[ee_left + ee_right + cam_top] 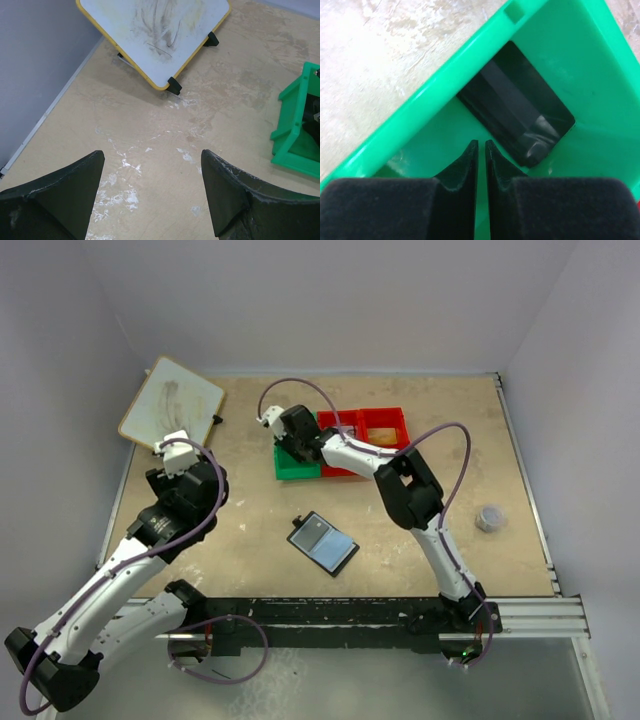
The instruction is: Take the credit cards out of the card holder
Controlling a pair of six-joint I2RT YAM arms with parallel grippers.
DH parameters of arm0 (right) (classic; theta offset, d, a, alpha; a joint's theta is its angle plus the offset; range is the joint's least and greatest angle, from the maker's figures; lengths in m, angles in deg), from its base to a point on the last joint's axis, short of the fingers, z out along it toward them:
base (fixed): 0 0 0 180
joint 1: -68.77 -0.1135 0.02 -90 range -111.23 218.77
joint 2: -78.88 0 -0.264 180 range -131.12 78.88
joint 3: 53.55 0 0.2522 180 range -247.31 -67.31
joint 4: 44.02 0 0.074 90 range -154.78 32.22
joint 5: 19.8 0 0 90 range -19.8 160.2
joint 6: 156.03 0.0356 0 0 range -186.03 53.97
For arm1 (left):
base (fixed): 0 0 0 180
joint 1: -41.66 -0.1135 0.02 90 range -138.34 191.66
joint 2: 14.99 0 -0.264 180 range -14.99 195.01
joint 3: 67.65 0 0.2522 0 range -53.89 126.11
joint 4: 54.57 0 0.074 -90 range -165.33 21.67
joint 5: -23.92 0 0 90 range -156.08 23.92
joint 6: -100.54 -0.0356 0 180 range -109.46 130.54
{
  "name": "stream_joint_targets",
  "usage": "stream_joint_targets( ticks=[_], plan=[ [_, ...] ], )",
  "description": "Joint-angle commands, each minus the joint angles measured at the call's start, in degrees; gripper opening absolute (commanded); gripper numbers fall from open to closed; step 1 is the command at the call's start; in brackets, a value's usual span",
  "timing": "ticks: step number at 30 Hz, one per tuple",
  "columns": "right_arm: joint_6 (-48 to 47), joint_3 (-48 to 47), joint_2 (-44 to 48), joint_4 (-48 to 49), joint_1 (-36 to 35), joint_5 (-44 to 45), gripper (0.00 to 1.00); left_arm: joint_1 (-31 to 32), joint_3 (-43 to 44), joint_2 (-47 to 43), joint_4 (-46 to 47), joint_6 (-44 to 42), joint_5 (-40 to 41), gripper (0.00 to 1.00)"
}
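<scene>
From above, the card holder [323, 543] lies open on the table [250, 530], the right gripper [291, 448] over the green bin [297, 471]; the left gripper [152, 159] gapes empty above the table; the right's wrist view shows jaws clenched on nothing above a credit card [517, 112] lying in the bin, so it should rise clear of the wall before heading to the holder.

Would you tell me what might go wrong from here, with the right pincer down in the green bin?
The right pincer, shut and empty, sits close beside the dark card in the green bin; lifting out might catch the card or the bin wall. The card holder lies open and unheld, far from the open left pincer, so it may slide when tugged.
</scene>
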Motion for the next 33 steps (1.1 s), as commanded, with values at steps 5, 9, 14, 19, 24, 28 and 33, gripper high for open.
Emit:
stream_joint_targets(
  ticks=[5, 9, 14, 19, 24, 28, 33],
  plan=[
    [4.45, 7.09, 14.61, 7.13, -0.22, -5.80, 0.33, -0.44, 1.82, -2.19, 0.38, -0.77, 0.56, 0.76],
    [8.97, 12.29, 19.76, 9.91, -0.56, -1.08, 0.49, -0.44, 1.83, -2.13, 0.22, -0.68, 0.48, 0.76],
    [29.99, 25.26, 31.20, 10.96, -0.83, 12.05, 0.59, -0.44, 1.80, -2.17, 0.20, -0.61, 0.65, 0.76],
    [40.92, 35.68, 38.97, 9.80, -1.11, 8.30, 0.67, -0.44, 1.83, -1.71, 0.50, -0.73, 0.24, 0.76],
    [50.52, 41.61, 43.13, 6.03, -6.59, 13.44, 0.67, -0.44, 1.78, -0.92, 0.73, -1.09, -0.53, 0.76],
    [57.33, 45.61, 45.05, 4.49, -10.97, 16.92, 0.64, -0.49, 1.74, -0.55, 0.80, -1.10, -0.83, 0.76],
    [62.25, 51.57, 46.02, 7.16, -14.07, 14.23, 0.61, -0.47, 1.74, 0.31, 0.82, -1.35, -1.30, 0.76]
  ],
)
